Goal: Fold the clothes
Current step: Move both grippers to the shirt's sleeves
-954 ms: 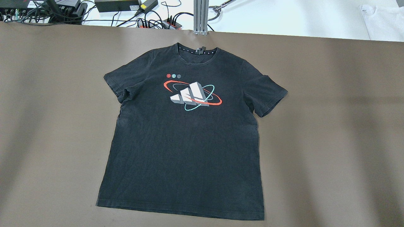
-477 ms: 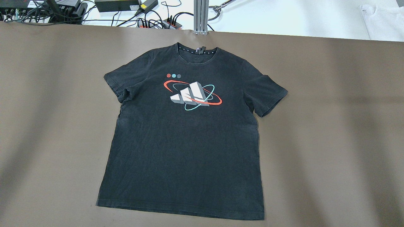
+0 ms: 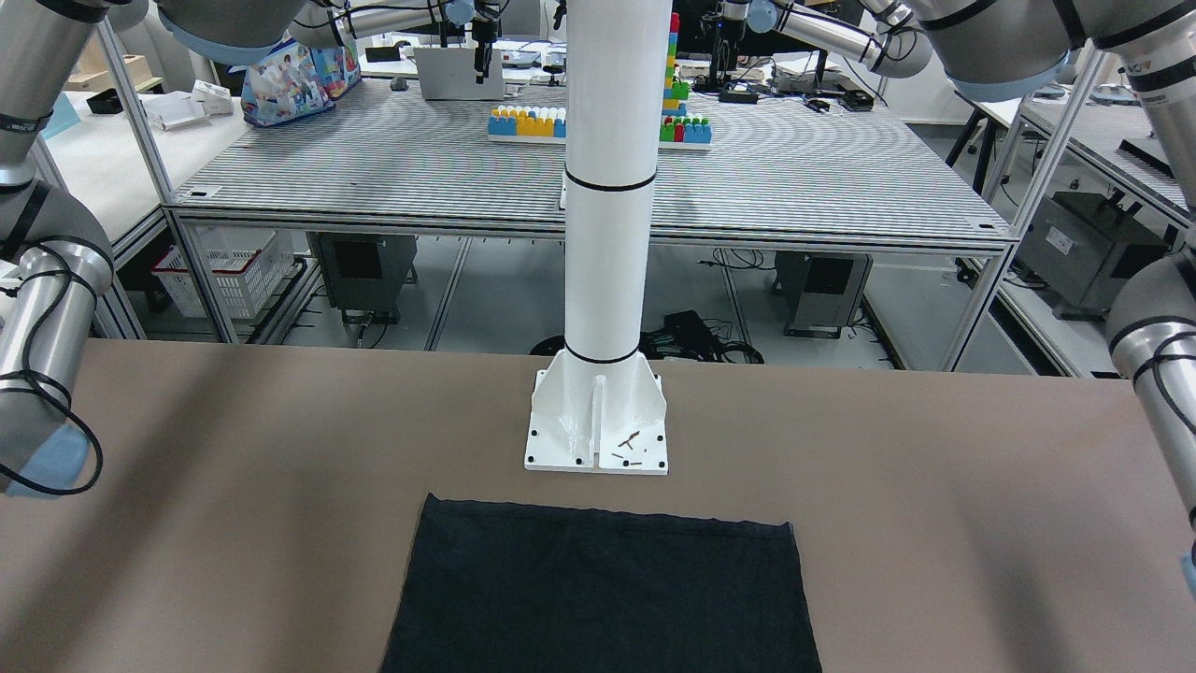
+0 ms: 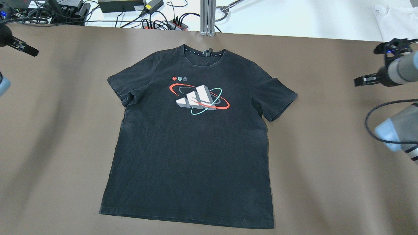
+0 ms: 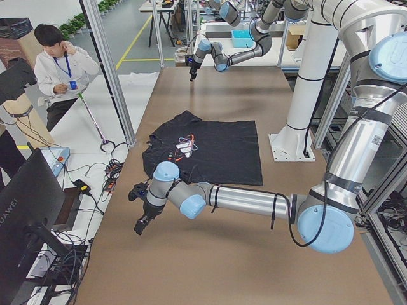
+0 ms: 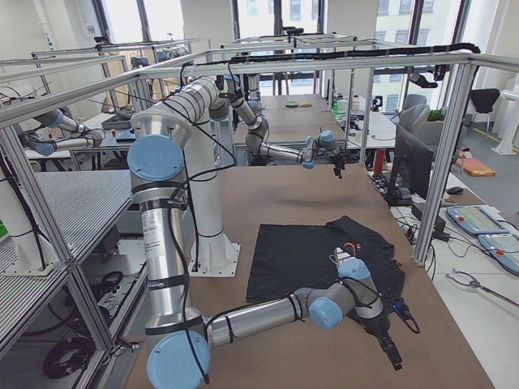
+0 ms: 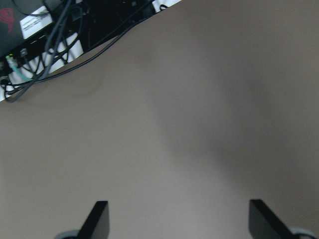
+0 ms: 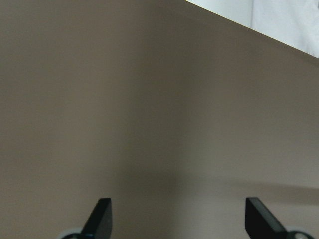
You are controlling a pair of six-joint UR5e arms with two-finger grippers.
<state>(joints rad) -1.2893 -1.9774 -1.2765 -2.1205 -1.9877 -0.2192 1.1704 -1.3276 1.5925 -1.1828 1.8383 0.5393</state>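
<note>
A black T-shirt (image 4: 192, 147) with a red, teal and grey print lies flat, front up, in the middle of the brown table (image 4: 326, 169), collar at the far side. Its hem shows in the front-facing view (image 3: 603, 589). My left gripper (image 4: 31, 50) hovers over bare table at the far left, well clear of the shirt. In the left wrist view it (image 7: 179, 221) is open and empty. My right gripper (image 4: 361, 80) hovers at the far right, beyond the shirt's sleeve. In the right wrist view it (image 8: 179, 216) is open and empty over bare table.
Cables and power bricks (image 4: 124, 6) and an aluminium post (image 4: 208, 16) line the table's far edge. A white cloth (image 4: 395, 23) lies beyond the far right corner. The white pedestal (image 3: 598, 421) stands near the hem. An operator (image 5: 60, 70) stands past the far edge.
Both arms have come into the overhead view, the left at the far left edge and the right at the right edge. The shirt has not moved.
</note>
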